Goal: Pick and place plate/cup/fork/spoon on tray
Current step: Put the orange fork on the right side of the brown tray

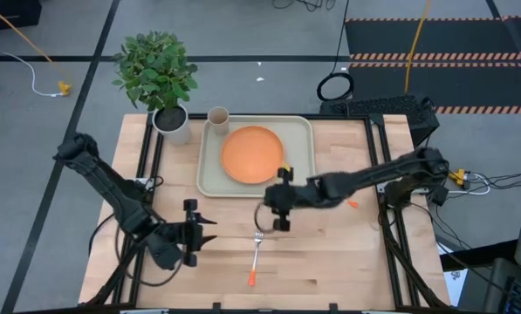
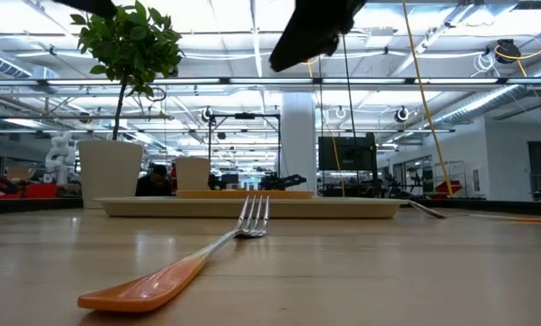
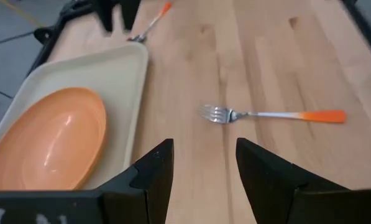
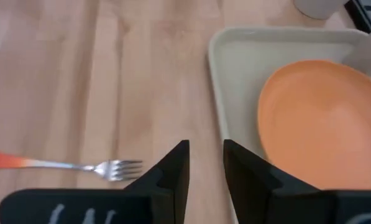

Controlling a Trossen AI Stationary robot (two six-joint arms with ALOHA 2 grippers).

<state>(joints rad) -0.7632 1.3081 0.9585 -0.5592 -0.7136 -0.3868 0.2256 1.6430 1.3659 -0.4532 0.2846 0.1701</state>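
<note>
The orange plate point(image 1: 252, 154) lies flat in the pale tray point(image 1: 299, 131). The beige cup point(image 1: 217, 116) stands upright at the tray's far left corner. The fork point(image 1: 257, 251) lies flat on the table near of the tray, tines toward the tray, orange handle toward the near edge. The spoon point(image 3: 149, 26) lies on the table right of the tray, mostly under my right arm in the high view. My right gripper point(image 1: 275, 211) hovers above the table between the tray's near rim and the fork, slightly open and empty point(image 4: 206, 163). My left gripper point(image 1: 209, 231) is open and empty, left of the fork point(image 3: 204, 158).
A white pot with a green plant point(image 1: 173, 122) stands just left of the cup, at the table's far left. Black frame rails point(image 1: 391, 235) run along the table's left and right sides. Bare wood lies around the fork and toward the near right.
</note>
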